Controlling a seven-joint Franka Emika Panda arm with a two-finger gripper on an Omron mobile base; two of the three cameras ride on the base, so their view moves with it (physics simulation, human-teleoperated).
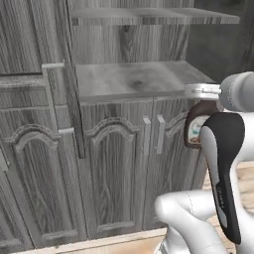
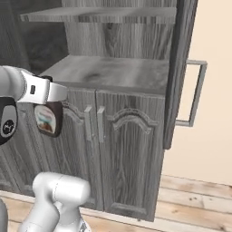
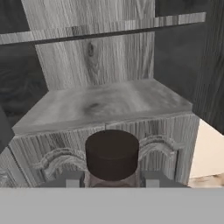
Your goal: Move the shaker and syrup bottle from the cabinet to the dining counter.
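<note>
In the gripper point(image 3: 112, 181), one syrup bottle point(image 3: 112, 154).

- Flat, even rendered light; no glare or bright hotspots anywhere.
- The cabinet point(image 1: 114, 149) recess darkens toward the upper right of the left base view.
- Soft shadow sits under the shelf point(image 3: 105, 28) in the hand view.
- Textures look slightly soft and coarse; edges stay straight, undistorted.

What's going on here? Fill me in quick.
The robot's gripper is shut on the syrup bottle, a dark-brown bottle with a white-and-blue label, held in the air in front of the cabinet. Its dark cap sits between the fingertips in the hand view. The cabinet's upper doors stand open and the lower shelf behind the bottle is bare.
</note>
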